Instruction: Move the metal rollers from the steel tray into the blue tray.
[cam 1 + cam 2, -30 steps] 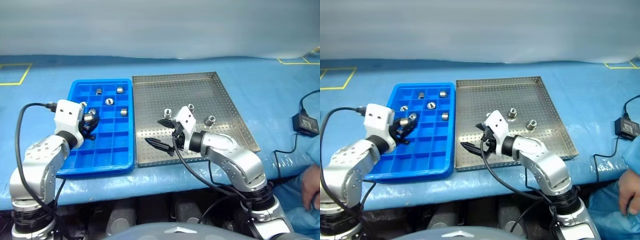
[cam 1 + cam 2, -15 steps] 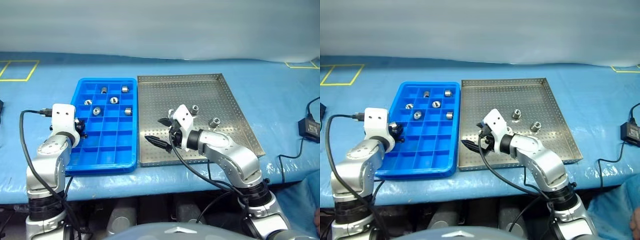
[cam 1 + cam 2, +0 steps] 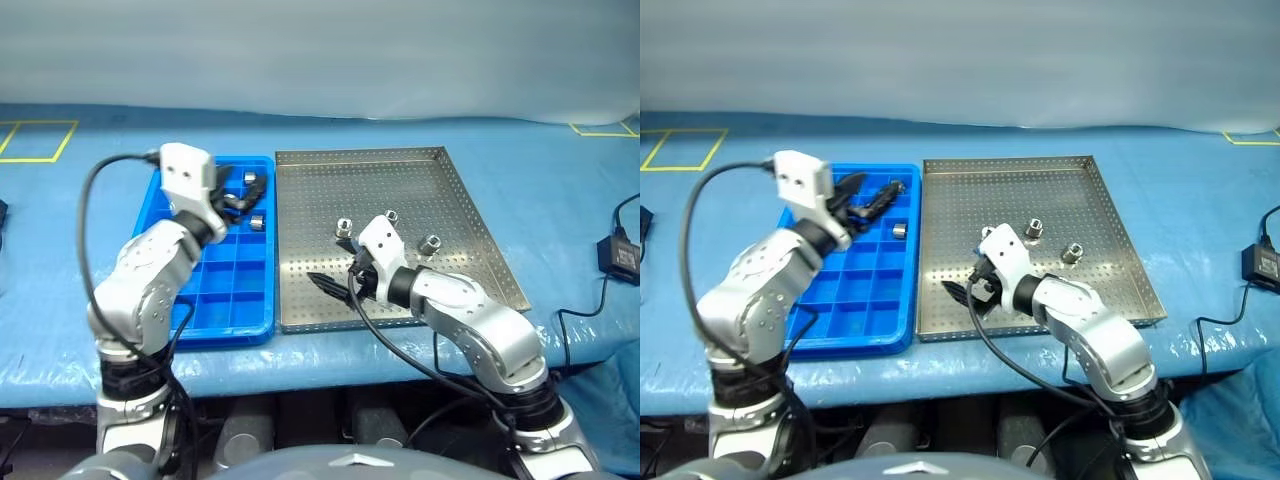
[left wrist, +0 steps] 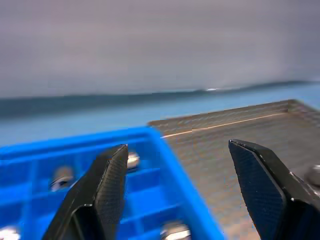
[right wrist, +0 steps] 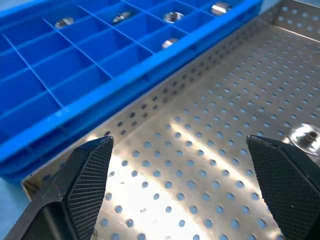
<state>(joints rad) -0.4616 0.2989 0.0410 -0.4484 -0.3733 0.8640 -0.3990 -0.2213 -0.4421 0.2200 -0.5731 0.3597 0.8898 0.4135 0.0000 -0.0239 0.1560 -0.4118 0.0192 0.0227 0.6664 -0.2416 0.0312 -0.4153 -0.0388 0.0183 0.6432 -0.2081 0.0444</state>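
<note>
Task partly complete. Several metal rollers [image 5: 172, 16] sit in compartments of the blue tray [image 3: 215, 300]; three remain on the steel tray [image 3: 460, 215]. Left gripper [image 3: 868, 196] hovers over the blue tray's far end, jaws parted, empty. Right gripper [image 3: 336, 285] hangs wide open, empty, low over the steel tray; the nearest remaining roller [image 3: 344, 228] lies just beyond it.

Blue tray [image 3: 222, 300], grid-patterned; silver steel tray [image 3: 420, 190], dotted holes; shiny silver rollers [image 3: 431, 242].

left claw [image 3: 243, 196] hiding some blue tray [image 3: 215, 290] compartments, black adapter [image 3: 618, 256] cut by frame edge
</note>
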